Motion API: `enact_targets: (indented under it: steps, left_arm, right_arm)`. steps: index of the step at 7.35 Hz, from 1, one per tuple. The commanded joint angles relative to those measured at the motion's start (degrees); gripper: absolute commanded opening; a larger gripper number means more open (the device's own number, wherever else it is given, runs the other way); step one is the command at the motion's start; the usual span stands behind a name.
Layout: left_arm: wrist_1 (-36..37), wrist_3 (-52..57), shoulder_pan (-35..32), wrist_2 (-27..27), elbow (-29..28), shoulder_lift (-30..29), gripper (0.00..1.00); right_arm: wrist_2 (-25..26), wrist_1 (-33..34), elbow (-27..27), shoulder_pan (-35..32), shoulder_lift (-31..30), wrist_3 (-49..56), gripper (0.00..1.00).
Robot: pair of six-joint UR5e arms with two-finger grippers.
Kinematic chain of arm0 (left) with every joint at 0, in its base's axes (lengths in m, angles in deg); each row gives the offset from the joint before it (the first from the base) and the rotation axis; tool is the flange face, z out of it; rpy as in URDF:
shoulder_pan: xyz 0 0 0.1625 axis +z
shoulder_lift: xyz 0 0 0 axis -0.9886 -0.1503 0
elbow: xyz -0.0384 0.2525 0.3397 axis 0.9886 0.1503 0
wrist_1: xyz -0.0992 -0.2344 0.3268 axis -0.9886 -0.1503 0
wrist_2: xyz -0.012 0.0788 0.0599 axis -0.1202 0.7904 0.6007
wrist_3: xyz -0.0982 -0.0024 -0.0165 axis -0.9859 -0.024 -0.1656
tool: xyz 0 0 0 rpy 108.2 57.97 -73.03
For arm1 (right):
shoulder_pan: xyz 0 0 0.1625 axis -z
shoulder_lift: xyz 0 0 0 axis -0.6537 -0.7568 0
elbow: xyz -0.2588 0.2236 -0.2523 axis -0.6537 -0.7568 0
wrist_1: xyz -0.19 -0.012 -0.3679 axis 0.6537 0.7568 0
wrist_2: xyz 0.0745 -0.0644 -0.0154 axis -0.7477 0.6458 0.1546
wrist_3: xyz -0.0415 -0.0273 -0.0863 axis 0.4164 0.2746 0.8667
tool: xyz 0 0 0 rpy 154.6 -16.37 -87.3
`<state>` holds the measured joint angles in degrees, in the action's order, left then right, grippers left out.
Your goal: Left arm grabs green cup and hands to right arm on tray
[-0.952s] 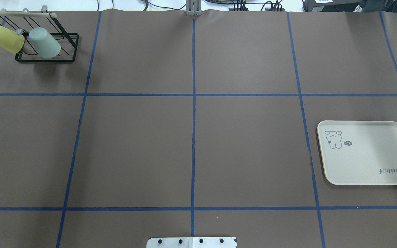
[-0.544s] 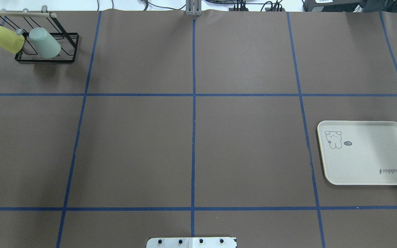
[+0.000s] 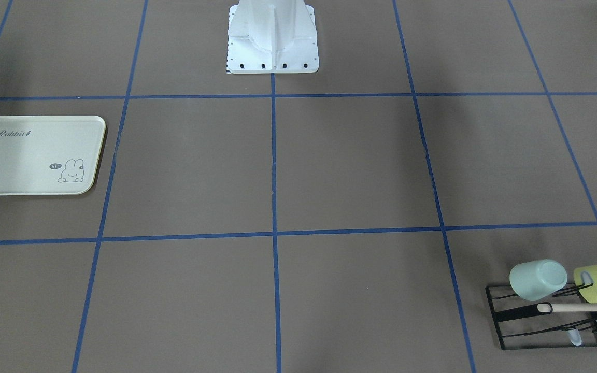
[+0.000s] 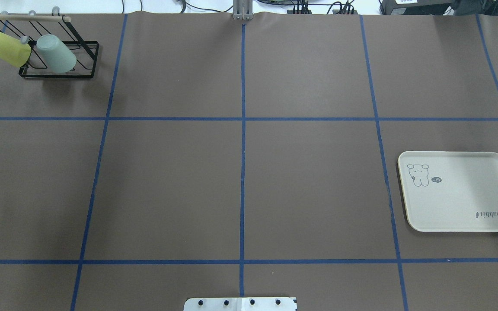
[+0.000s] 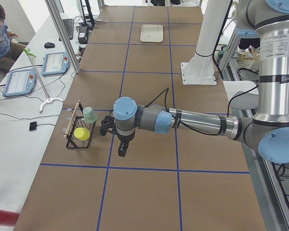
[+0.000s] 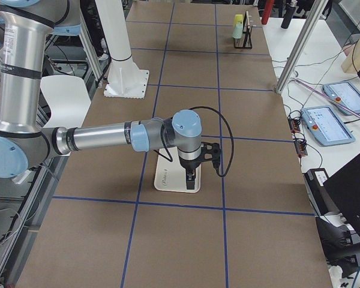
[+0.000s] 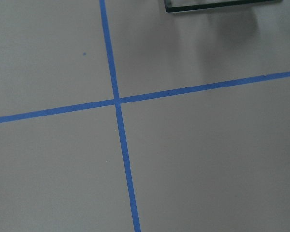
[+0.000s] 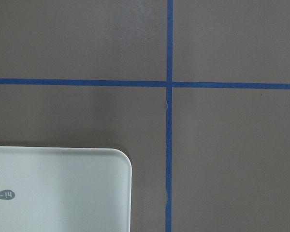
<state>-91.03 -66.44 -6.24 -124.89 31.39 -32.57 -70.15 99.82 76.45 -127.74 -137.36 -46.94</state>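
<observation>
Because the green cup (image 4: pixel 56 54) hangs tilted on the black wire rack (image 4: pixel 59 76) at the table's far left corner, just beside the yellow-green cup (image 4: pixel 6 48), a grab could snag the rack or the wrong cup. Whether the left gripper (image 5: pixel 121 152) or right gripper (image 6: pixel 191 179) is parted, I cannot tell.

No visible change overhead.
</observation>
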Motion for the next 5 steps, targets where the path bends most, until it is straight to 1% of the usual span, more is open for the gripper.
enact_targets:
  steps: [1,2,3,4,5]
  left_arm:
    - [-5.2,-0.3,0.7,-8.7,-4.6,-0.8,1.00]
    - [-7.2,-2.5,2.2,-13.7,-4.5,-2.0,1.00]
    - [-9.6,-11.2,4.3,-13.3,-4.6,-7.2,1.00]
    - [-9.4,-18.3,6.1,-12.6,-5.3,-13.9,0.99]
    - [-9.3,-19.6,10.6,-5.5,-7.1,-19.4,0.99]
  right_arm:
    - [-1.9,0.0,-0.4,0.0,-0.2,-0.1,1.00]
    - [-1.7,0.0,-0.5,0.0,-0.1,0.0,1.00]
    - [-1.7,-0.8,-0.6,0.0,-0.1,0.0,1.00]
    - [-1.8,-2.9,-2.3,0.0,-0.2,0.1,1.00]
    - [-2.0,-6.2,-4.3,0.1,0.0,0.1,1.00]
